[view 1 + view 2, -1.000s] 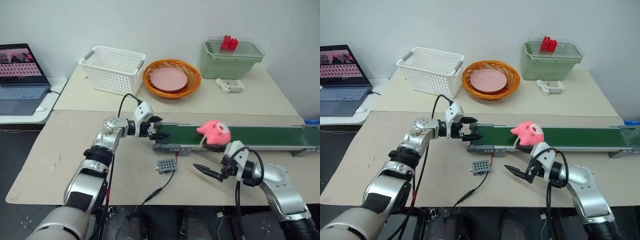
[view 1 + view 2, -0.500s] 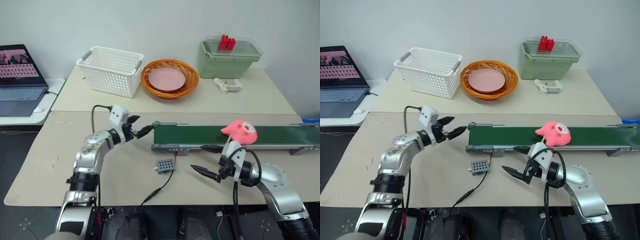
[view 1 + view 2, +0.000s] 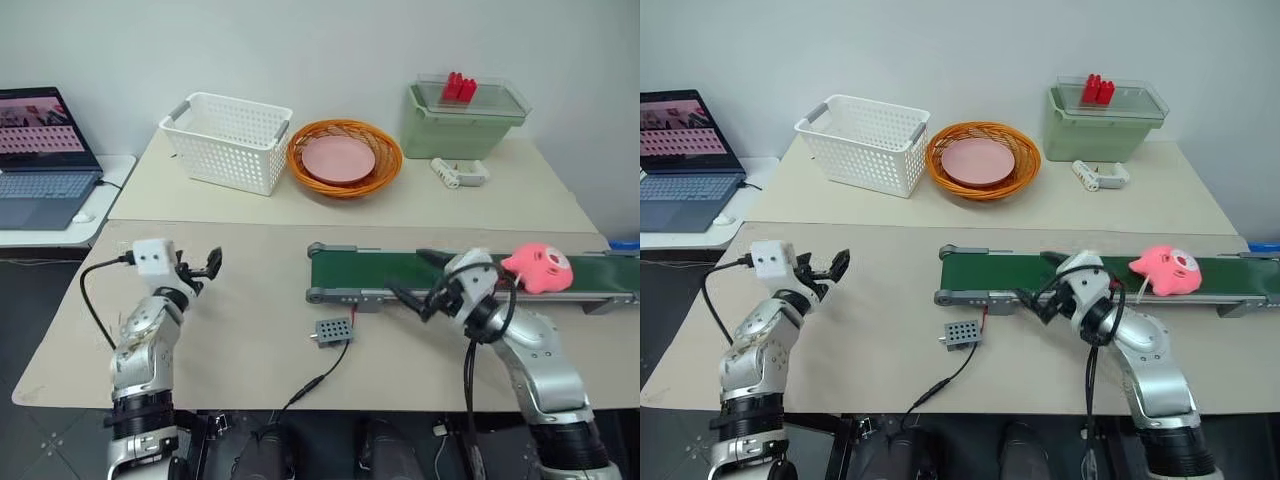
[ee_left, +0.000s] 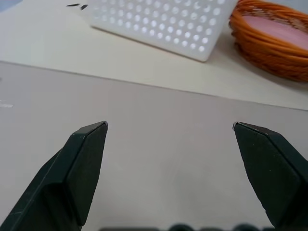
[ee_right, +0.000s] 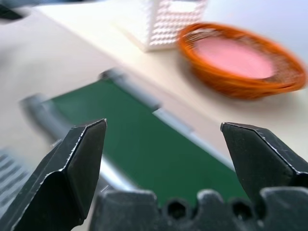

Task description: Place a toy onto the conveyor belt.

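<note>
Carried rightward, toy (image 3: pixel 538 268) rides conveyor belt (image 3: pixel 400 270); both end effectors gape empty.

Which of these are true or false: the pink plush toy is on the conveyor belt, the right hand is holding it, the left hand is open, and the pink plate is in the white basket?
1. The pink plush toy lies on the conveyor belt. True.
2. The right hand grips the toy. False: it is open and empty.
3. The left hand is open. True.
4. The pink plate sits in the white basket. False: it sits in the orange wicker basket.
</note>
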Robot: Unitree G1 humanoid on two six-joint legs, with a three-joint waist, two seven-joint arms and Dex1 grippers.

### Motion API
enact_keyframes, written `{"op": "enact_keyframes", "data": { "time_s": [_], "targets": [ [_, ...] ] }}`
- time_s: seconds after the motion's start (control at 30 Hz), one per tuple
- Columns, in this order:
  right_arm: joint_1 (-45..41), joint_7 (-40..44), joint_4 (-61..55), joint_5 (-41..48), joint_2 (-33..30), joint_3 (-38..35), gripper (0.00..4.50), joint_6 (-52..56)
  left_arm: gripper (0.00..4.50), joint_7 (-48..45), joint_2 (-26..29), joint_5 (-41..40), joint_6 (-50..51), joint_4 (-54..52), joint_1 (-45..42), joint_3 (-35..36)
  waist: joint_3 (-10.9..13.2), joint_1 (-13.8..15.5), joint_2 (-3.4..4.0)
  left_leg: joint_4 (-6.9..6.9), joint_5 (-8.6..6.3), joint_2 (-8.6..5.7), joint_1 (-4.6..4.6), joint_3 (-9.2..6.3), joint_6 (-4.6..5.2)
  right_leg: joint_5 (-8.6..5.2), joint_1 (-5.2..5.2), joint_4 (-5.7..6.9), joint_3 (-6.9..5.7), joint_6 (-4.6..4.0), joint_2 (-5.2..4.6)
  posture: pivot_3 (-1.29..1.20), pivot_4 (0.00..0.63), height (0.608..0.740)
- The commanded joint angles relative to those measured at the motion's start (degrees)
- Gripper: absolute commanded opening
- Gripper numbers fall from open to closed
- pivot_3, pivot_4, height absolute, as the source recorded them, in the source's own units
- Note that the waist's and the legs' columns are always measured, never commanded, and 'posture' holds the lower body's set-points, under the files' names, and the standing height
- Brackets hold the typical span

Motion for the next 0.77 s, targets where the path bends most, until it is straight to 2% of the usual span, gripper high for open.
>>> {"op": "enact_keyframes", "data": {
  "time_s": [0.03,0.2,0.37,0.77],
  "targets": [
    [-2.0,-5.8,-1.1,-0.6,2.2,-3.2,4.50,0.6,4.48,2.8,-0.7,0.8,-4.4,-2.1,0.5,0.5,0.0,0.0,0.00,0.00,0.00,-0.01,-0.03,0.01,0.00,0.00,-0.03,0.00,0.02,0.00,0.00,0.00,0.150,0.740],
    [-0.6,-13.1,1.9,-0.8,7.2,-6.6,4.50,-0.4,4.48,4.4,-0.7,0.6,-8.1,-0.3,1.3,1.4,0.0,-0.1,0.00,-0.05,0.01,0.00,-0.02,0.03,-0.01,0.00,-0.04,0.00,0.01,-0.02,0.01,0.00,0.150,0.740],
    [1.0,-13.5,4.1,2.1,9.6,-9.2,4.50,-1.7,4.48,5.0,-0.8,0.1,-9.8,0.9,1.2,1.3,0.0,-0.3,0.01,-0.05,0.01,0.00,-0.02,0.05,0.00,-0.01,-0.03,0.00,0.01,-0.02,0.03,0.00,0.150,0.740],
    [1.0,-12.6,7.6,0.7,10.8,-7.7,4.50,-6.8,4.48,4.3,-0.8,-1.0,-11.6,1.3,0.6,0.2,0.0,-0.7,0.01,-0.07,0.01,0.01,0.00,0.06,0.02,-0.01,-0.02,0.01,0.02,-0.01,0.06,0.00,0.150,0.740]
  ]
}}
